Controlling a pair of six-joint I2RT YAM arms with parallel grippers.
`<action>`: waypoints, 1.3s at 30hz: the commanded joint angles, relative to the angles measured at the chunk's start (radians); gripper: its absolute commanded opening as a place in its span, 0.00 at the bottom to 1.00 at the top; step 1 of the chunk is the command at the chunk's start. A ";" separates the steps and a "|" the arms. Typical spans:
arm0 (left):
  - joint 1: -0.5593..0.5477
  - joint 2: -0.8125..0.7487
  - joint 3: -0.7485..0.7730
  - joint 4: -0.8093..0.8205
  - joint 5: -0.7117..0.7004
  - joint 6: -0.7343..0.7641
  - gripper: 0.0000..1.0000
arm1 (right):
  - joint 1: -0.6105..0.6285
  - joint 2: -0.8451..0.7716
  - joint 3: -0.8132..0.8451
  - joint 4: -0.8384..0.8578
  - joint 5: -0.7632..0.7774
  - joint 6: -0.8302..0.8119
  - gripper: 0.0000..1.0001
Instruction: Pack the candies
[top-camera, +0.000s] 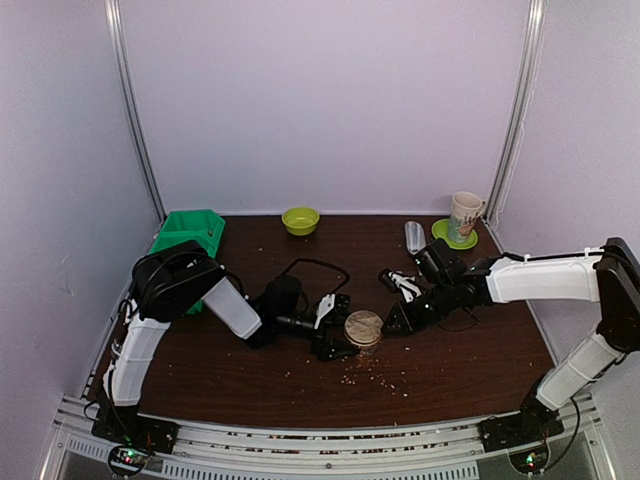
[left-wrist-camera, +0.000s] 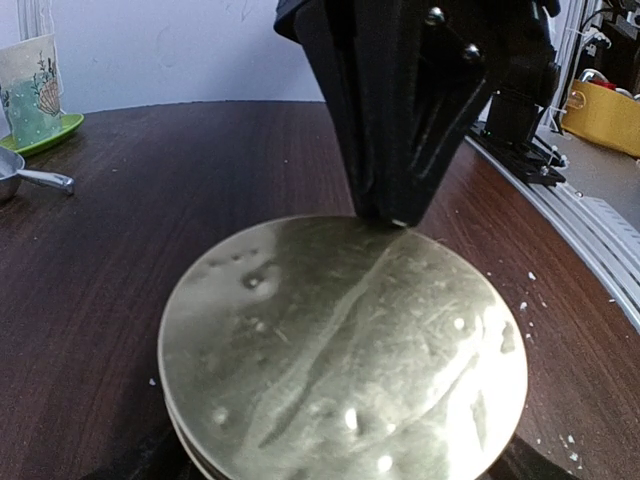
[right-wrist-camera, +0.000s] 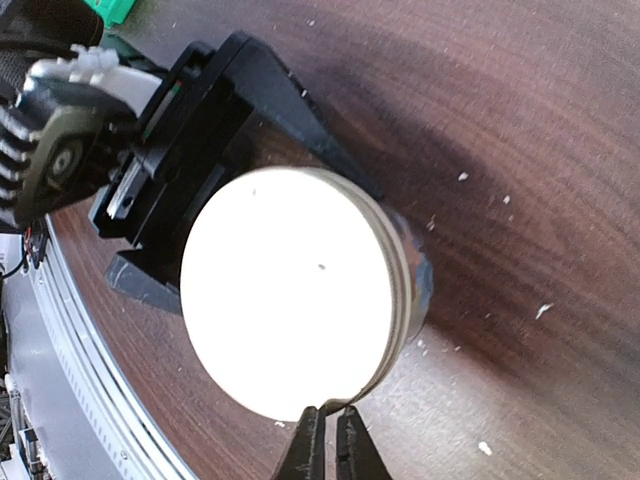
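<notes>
A glass jar (top-camera: 363, 328) stands at the table's middle with a round gold metal lid (left-wrist-camera: 340, 350) lying on its mouth. The lid (right-wrist-camera: 285, 300) glares white in the right wrist view, with the jar's glass wall (right-wrist-camera: 410, 270) showing under it. My left gripper (top-camera: 345, 335) is closed around the jar, its black fingers (right-wrist-camera: 300, 120) flanking the glass on both sides. My right gripper (right-wrist-camera: 328, 425) is shut on the lid's near rim, and the left wrist view shows it (left-wrist-camera: 392, 212) reaching down onto the lid's far edge. The candies are hidden.
A green bin (top-camera: 190, 232) stands at the back left and a yellow-green bowl (top-camera: 300, 219) at the back middle. A mug (top-camera: 463, 215) on a green saucer and a metal scoop (top-camera: 414, 236) are at the back right. Pale crumbs (top-camera: 385, 378) lie in front of the jar.
</notes>
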 joint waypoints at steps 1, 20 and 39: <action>-0.004 0.070 -0.015 -0.180 -0.038 -0.036 0.84 | 0.047 -0.012 -0.022 -0.026 -0.021 0.018 0.06; -0.004 0.070 -0.017 -0.179 -0.030 -0.033 0.84 | 0.012 0.023 0.205 -0.121 0.078 -0.043 0.31; -0.004 0.073 -0.006 -0.194 -0.028 -0.027 0.82 | -0.024 0.309 0.415 -0.127 -0.019 -0.071 0.32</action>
